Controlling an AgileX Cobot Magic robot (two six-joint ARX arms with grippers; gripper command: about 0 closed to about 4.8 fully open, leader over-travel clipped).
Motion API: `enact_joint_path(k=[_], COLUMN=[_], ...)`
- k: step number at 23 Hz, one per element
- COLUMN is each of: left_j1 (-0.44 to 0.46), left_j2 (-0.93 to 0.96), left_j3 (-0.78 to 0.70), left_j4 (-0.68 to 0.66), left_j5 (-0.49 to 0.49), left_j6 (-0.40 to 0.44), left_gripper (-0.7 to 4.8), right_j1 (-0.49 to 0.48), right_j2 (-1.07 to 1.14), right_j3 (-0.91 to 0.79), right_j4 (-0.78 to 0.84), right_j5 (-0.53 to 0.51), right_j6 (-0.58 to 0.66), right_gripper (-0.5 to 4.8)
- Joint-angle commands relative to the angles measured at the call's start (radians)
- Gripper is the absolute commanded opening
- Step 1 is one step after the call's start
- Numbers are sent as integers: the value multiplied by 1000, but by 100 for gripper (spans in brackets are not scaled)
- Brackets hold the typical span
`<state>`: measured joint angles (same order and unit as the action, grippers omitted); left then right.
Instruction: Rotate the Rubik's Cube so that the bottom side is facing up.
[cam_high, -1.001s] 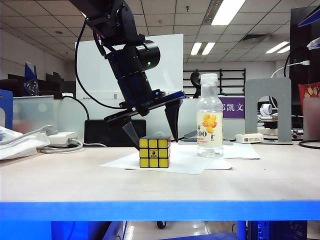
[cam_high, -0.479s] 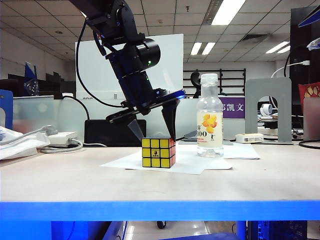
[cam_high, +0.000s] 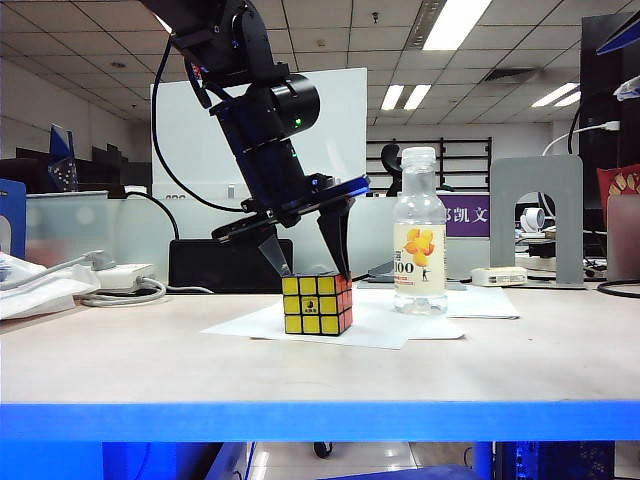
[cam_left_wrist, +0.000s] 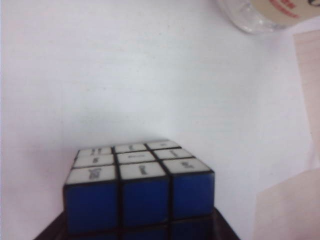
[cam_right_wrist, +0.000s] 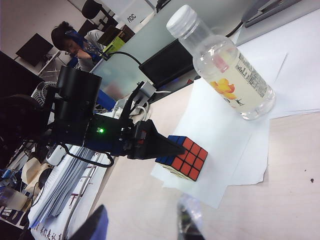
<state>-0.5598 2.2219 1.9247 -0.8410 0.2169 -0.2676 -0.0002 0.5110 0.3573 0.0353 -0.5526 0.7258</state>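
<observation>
Between left gripper (cam_high: 313, 268) jaws, Rubik's Cube (cam_high: 317, 304)

Pale table (cam_high: 150, 370) with blue front edge, bearing white paper sheets (cam_high: 380, 325) beneath the left tool (cam_high: 312, 272); bottle (cam_high: 420, 235) just beside it.

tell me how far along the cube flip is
Done: the left gripper has come down over the Rubik's Cube, fingertips at its top corners, jaws narrowing. In hand: the grasp itself; the frames don't show firm contact. Left: lifting and turning it over, since the cube sits flat on the white paper, blue face up. The right gripper hangs well back, holding nothing.
</observation>
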Motion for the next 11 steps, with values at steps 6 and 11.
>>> enact_joint_path(k=[6,11], left_j1=[-3,-3], left_j2=[-2,-2], left_j3=[3,3], left_j4=[27,42], left_j5=[103,98], left_j6=[-47,-47], left_gripper=[232,233], right_j1=[0,0], right_j2=[0,0], right_j3=[5,5], right_j4=[12,6], right_j5=[-4,-4], right_j6=[-5,-5], right_gripper=[181,181])
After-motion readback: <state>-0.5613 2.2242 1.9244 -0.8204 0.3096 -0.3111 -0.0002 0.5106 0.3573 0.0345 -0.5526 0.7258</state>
